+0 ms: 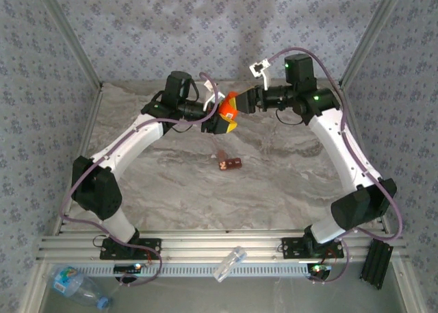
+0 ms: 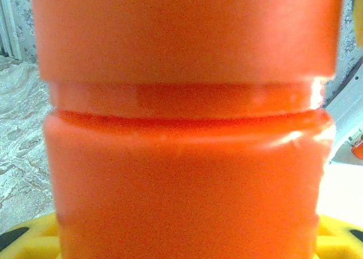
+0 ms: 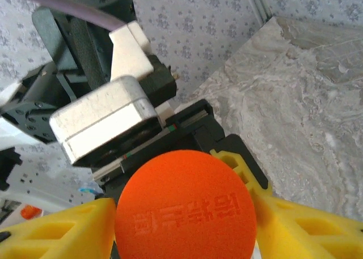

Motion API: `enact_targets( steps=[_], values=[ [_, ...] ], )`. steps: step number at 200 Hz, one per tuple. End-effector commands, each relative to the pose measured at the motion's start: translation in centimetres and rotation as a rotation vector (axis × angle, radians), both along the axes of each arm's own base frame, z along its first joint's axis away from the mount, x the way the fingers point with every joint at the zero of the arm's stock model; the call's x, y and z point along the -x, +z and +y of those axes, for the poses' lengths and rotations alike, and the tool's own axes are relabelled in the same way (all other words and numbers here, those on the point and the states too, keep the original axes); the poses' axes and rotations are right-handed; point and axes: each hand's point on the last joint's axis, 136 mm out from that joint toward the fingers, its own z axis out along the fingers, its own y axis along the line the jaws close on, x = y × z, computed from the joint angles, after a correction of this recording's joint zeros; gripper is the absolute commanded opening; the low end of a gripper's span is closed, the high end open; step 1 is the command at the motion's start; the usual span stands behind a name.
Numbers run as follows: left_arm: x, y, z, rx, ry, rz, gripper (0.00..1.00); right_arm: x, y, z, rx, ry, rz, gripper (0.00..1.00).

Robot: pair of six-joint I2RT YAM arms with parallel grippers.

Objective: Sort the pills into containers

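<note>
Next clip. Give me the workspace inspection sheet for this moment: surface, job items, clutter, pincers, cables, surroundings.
Surface: grey marbled tabletop, no spills seen.
Job's things: orange pill bottle held off the table at rear centre; small brown item lies mid-table, too small to identify.
Clutter: water bottle lying at the near left; clear plastic piece on the near rail.
Grippers: left pincer closed on the bottle's body; right pincer closing on its cap.
Cables: purple cable runs along each arm.
Surroundings: patterned walls, metal frame posts.
</note>
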Motion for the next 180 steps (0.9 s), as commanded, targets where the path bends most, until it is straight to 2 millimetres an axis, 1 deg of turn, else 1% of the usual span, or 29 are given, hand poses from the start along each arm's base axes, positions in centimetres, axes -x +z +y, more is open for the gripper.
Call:
enact_targets(
  steps=[1,12,32,36,69,91,110,129,146,150,159,166,180],
  values=[
    [0.4,1.3,-0.2,0.026,-0.021,-0.048,0.00,0.4,0.2,0.3,0.007,0.021,-0.004,0.52],
    [0.2,1.4,-0.1,0.025,-0.004,-0.056,0.00,0.3,-0.1,0.4,0.011,0.012,0.004,0.43],
    [-0.7,1.5,0.0,0.031,0.054,-0.084,0.00,-0.5,-1.4,0.2,0.031,-0.052,0.044,0.38],
    [-0.9,1.6,0.0,0.033,0.071,-0.091,0.00,-0.9,-1.3,0.3,0.025,-0.065,0.037,0.37],
    [-2.8,1.4,0.4,0.036,0.241,-0.170,0.00,-3.1,-4.0,0.4,0.023,-0.203,0.134,0.37],
    [-3.8,0.7,0.3,0.024,0.350,-0.225,0.00,-3.8,-5.6,1.2,0.033,-0.269,0.167,0.37],
    [-4.1,0.4,0.1,0.029,0.406,-0.258,0.00,-4.2,-6.3,1.7,0.036,-0.302,0.175,0.38],
    [-4.6,0.0,0.0,0.027,0.453,-0.269,0.00,-4.6,-6.5,1.7,0.030,-0.320,0.176,0.39],
    [-5.0,-0.2,0.2,0.031,0.488,-0.270,0.00,-4.8,-6.2,1.5,0.030,-0.330,0.174,0.43],
    [-5.1,-0.3,0.2,0.028,0.492,-0.269,0.00,-4.7,-6.1,1.4,0.032,-0.330,0.174,0.47],
    [-5.3,-0.4,0.4,0.023,0.498,-0.269,0.00,-4.7,-5.5,1.0,0.022,-0.327,0.163,0.59],
    [-5.4,-0.3,0.6,0.026,0.499,-0.266,0.00,-4.7,-4.9,0.5,0.010,-0.329,0.149,0.67],
    [-5.6,-0.1,1.1,0.032,0.498,-0.261,0.00,-4.3,-3.5,-0.4,-0.017,-0.302,0.112,0.76]
  ],
)
